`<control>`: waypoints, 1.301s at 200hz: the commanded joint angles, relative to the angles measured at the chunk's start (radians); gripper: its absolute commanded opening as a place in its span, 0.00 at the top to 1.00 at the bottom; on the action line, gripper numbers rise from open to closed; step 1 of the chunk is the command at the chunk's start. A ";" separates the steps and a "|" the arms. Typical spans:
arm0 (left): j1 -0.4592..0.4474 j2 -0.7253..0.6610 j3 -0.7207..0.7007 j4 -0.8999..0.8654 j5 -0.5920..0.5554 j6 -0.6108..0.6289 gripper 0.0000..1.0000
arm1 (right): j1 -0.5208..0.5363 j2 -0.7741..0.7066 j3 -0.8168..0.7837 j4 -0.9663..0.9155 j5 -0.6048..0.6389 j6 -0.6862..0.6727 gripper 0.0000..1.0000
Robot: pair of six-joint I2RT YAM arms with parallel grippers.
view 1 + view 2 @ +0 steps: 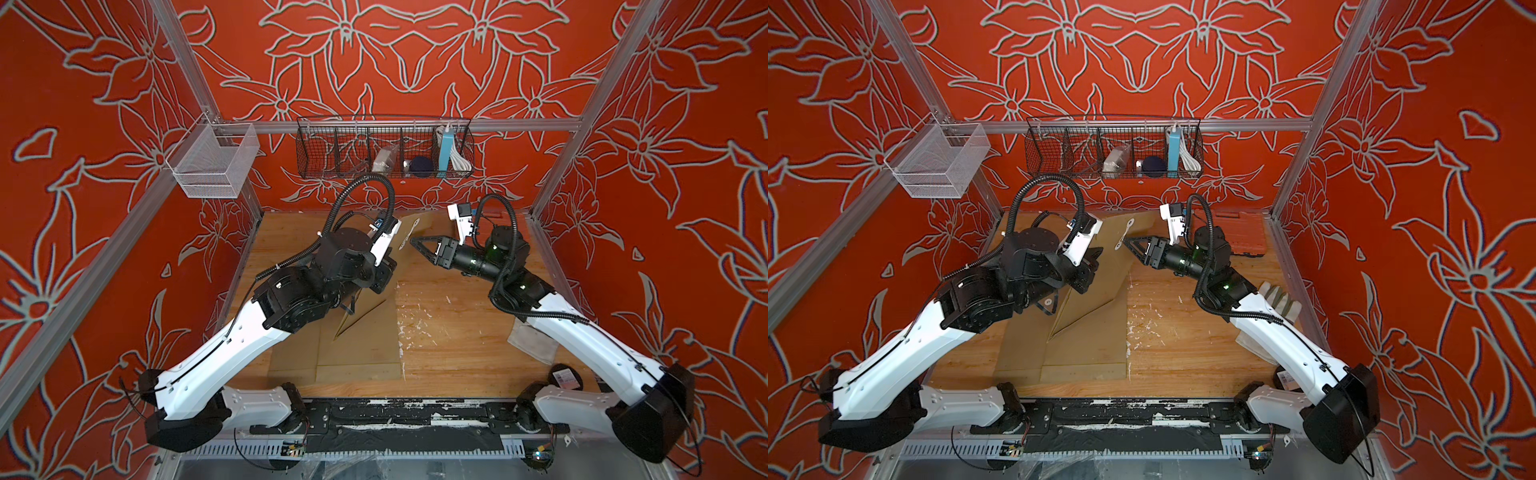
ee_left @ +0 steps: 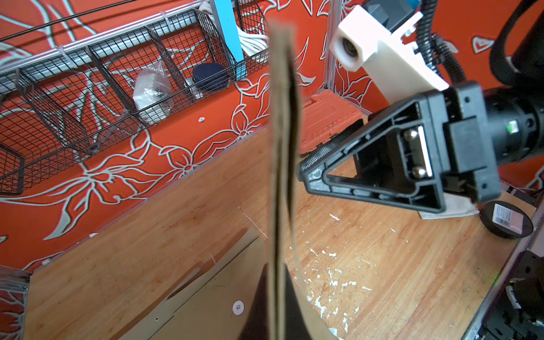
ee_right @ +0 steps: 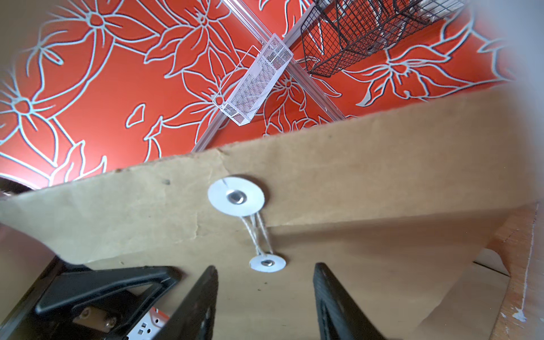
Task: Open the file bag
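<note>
The brown paper file bag (image 1: pixel 1106 272) has one side raised off the table, and my left gripper (image 1: pixel 1096 257) is shut on its edge. That edge runs edge-on between the dark fingers (image 2: pixel 259 309) in the left wrist view. My right gripper (image 3: pixel 265 282) is open, with its fingertips (image 3: pixel 206 291) just short of the bag's face. A large white button (image 3: pixel 235 195) sits on the flap and a small button (image 3: pixel 267 263) on the body. A thin string (image 3: pixel 259 232) runs between them. In both top views the right gripper (image 1: pixel 413 241) points at the raised bag (image 1: pixel 417 226).
More brown bags (image 1: pixel 361 345) lie flat under the raised one. A black wire basket (image 1: pixel 384 151) hangs on the back rail and a white mesh basket (image 1: pixel 214 160) on the left rail. An orange case (image 1: pixel 1246 232), a pale cloth (image 1: pixel 1279 307) and a black disc (image 1: pixel 567 376) lie at the right.
</note>
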 commanded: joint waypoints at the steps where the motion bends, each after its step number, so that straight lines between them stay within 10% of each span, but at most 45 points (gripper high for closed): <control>1: -0.011 0.000 0.026 0.005 -0.026 0.016 1.00 | 0.012 0.007 -0.003 0.053 -0.013 0.024 0.47; 209: -0.020 0.028 0.050 0.002 -0.041 0.037 1.00 | 0.013 0.020 0.046 -0.007 -0.004 -0.012 1.00; 260: -0.020 0.031 0.051 -0.013 -0.058 0.046 1.00 | 0.013 -0.006 0.046 -0.072 0.017 -0.069 1.00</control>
